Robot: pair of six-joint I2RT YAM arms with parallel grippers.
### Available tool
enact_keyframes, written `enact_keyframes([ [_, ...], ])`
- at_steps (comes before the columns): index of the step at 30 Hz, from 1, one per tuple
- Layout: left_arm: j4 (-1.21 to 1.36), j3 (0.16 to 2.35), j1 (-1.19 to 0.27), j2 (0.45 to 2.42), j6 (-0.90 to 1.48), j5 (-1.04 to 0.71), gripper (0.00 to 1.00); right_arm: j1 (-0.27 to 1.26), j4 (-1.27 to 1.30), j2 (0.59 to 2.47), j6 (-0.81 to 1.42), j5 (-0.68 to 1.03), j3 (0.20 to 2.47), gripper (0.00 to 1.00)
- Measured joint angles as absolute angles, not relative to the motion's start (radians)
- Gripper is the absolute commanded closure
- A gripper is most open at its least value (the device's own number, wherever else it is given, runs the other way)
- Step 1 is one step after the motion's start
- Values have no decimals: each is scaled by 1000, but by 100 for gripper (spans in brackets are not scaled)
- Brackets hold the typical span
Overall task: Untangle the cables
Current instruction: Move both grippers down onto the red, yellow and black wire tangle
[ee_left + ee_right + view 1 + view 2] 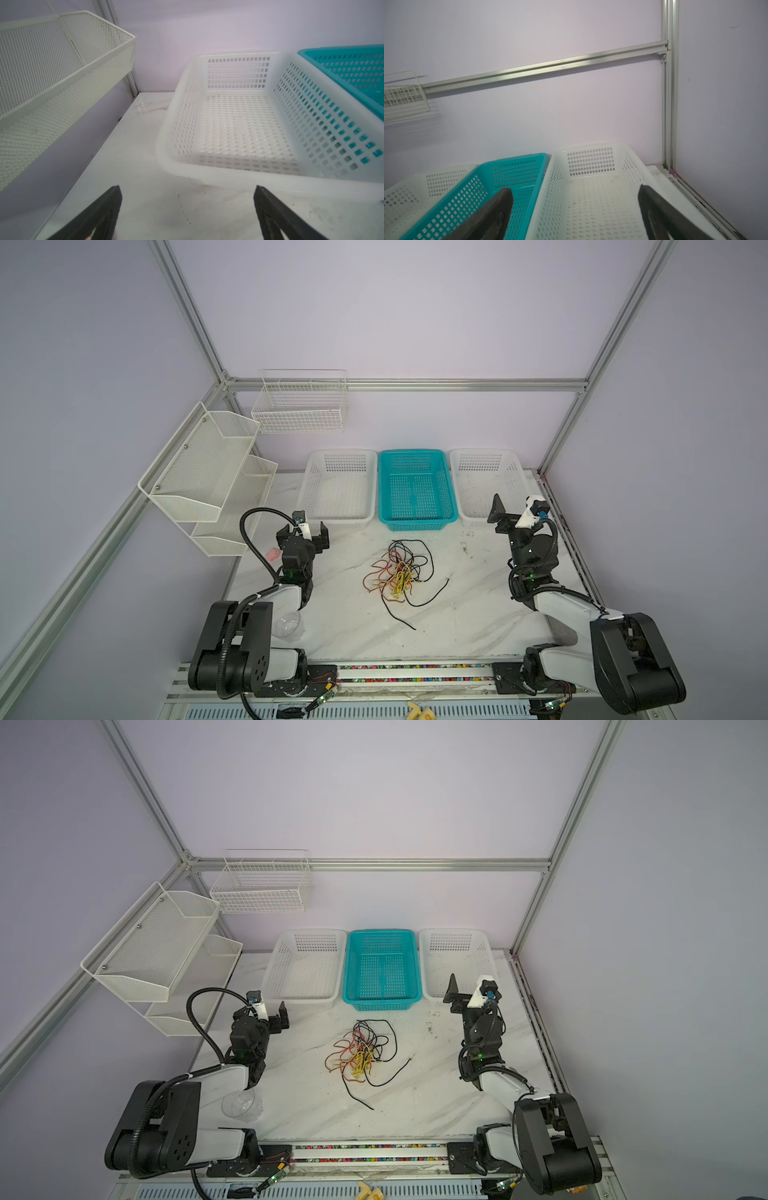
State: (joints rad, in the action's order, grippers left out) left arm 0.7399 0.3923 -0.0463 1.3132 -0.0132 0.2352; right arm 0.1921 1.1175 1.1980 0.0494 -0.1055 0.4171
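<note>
- Lying in one knotted heap on the white marbled bench point(478, 614), the thin black, yellow and orange-brown cables point(399, 576) sit just in front of the teal perforated plastic basket point(415, 454), on its robot-facing side. Nothing has hold of them.
- The black two-fingered left tool point(305, 532) hangs in front of the left white basket with its jaws spread wide and nothing between them. It is well apart from the heap.
- The right tool point(513, 512) is equally wide and empty. It is raised off the teal basket's right front corner, over the near wall of a white perforated plastic basket point(484, 452).
- Closing on the dense middle of the heap would likely pinch several strands at once, and lifting would then haul up the whole clump and tighten its knots.
- The wires are string-thin and lie flat, so the fingers could close over one and miss it, or scrape the bench.
- Pulling with one tool while the other pins nothing would probably slide the heap toward the teal basket instead of freeing a strand.
- One long black strand point(409, 624) loops round the heap and trails away from the teal basket. Tugging its free end may cinch that loop.
- A clear plastic cup point(289, 626) stands by the left arm, far from the teal basket, and a swinging elbow could topple it.
- Neither wrist view takes in the heap, so a first reach may land off target.
</note>
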Motion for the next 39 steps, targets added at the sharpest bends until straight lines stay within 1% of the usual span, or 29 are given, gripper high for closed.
enact_keyframes([
  [4, 686, 393, -92, 1218, 29, 242, 0, 228, 1096, 1115, 129, -18, 419, 3],
  [7, 591, 398, -105, 1129, 119, 227, 0, 238, 1107, 1108, 258, 101, 434, 3],
  [12, 336, 466, -108, 961, 379, 188, 0, 237, 1058, 1113, 590, 208, 453, 3],
  [16, 196, 526, -107, 888, 621, 154, 0, 237, 938, 1113, 683, 274, 490, 3],
  [20, 151, 526, -108, 867, 735, 2, 0, 276, 786, 1110, 667, 302, 555, 3],
  [21, 132, 526, -109, 868, 753, -33, 0, 306, 722, 1111, 646, 295, 584, 5],
  [23, 93, 526, -121, 869, 780, -84, 0, 363, 634, 1112, 609, 279, 619, 12],
  [25, 54, 526, -155, 864, 798, -106, 0, 421, 552, 1112, 575, 265, 638, 19],
  [31, -74, 526, -363, 845, 793, -72, 0, 577, 370, 1140, 533, 216, 620, 34],
  [34, -121, 526, -455, 882, 792, -46, 0, 664, 331, 1168, 530, 192, 593, 36],
  [39, -159, 526, -564, 969, 793, -10, 0, 805, 295, 1263, 525, 149, 589, 37],
])
